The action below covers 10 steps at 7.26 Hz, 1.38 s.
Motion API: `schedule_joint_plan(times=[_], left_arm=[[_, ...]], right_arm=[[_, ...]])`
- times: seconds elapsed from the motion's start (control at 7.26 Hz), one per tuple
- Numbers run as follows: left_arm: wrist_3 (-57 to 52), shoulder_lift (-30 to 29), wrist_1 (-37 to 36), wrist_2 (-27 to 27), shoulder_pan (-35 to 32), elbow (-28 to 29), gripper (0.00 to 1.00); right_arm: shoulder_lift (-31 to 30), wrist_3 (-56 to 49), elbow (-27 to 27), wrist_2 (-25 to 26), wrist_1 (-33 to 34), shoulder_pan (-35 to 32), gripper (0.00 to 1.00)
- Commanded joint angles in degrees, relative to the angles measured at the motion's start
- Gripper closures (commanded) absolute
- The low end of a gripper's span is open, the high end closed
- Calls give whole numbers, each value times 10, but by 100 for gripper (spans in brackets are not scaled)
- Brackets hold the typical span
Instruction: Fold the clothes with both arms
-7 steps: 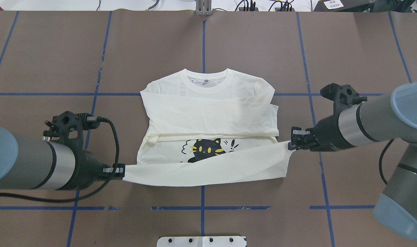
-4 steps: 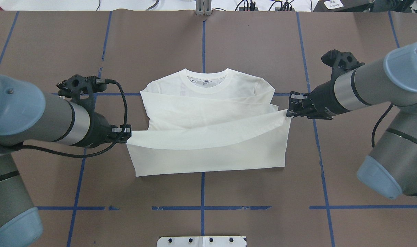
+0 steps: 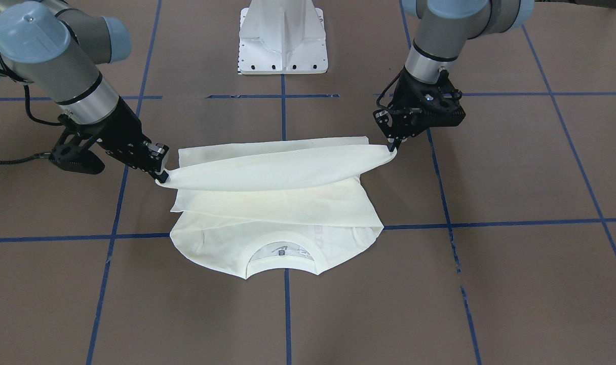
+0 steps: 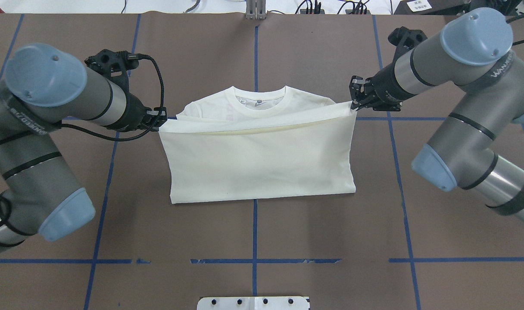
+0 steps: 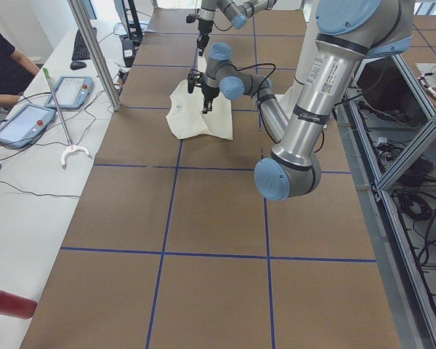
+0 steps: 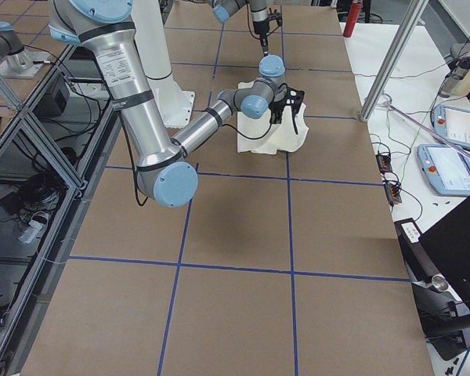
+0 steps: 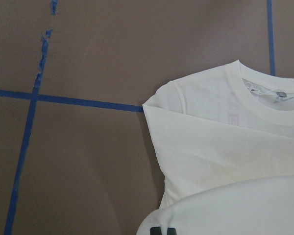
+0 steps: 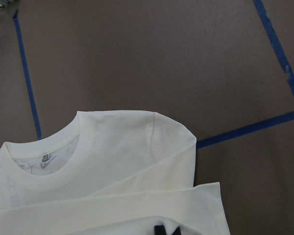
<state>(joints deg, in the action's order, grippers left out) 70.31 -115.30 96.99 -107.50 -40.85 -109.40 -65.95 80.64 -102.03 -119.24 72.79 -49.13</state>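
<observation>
T-shirt lies at ctr of the brown counter, collar pointing away from the robot. Its lower half is doubled up over the chest, so only plain cream cloth shows on top. Fold crease is the edge nearest the robot. The hem edge is raised off the layers below and stretched btwn the two pincers, well short of the collar, over the middle of the shirt.

Left pincer is clamped tight on the hem corner on the robot's left, fingers nearly together w/ cloth btwn them. Right pincer is likewise nipped onto the opposite hem corner. Both sit just outside the shirt's side edges, about level w/ the middle of the shirt, arms reaching in from either side.

Wrist views: collar & one shoulder flat on the counter, blue tape lines beyond. White pedestal base stands on the robot's side of the shirt, well apart.
</observation>
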Motion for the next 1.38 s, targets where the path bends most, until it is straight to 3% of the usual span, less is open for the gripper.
schedule_joint_plan(times=[0.0, 0.28, 0.41, 0.83, 1.24], left_arm=[[2, -32, 94, 3, -4, 127, 100], [4, -34, 111, 4, -20, 153, 100], [4, -41, 115, 5, -22, 164, 100], [32, -105, 116, 22, -22, 237, 100], [42, -108, 127, 30, -21, 248, 100]], right_arm=[[40, -7, 77, 1, -1, -12, 100], [77, -7, 147, 2, -21, -12, 100], [78, -6, 174, 3, -61, -12, 100], [101, -6, 205, 4, -71, -11, 100], [102, -7, 220, 5, -72, -8, 100]])
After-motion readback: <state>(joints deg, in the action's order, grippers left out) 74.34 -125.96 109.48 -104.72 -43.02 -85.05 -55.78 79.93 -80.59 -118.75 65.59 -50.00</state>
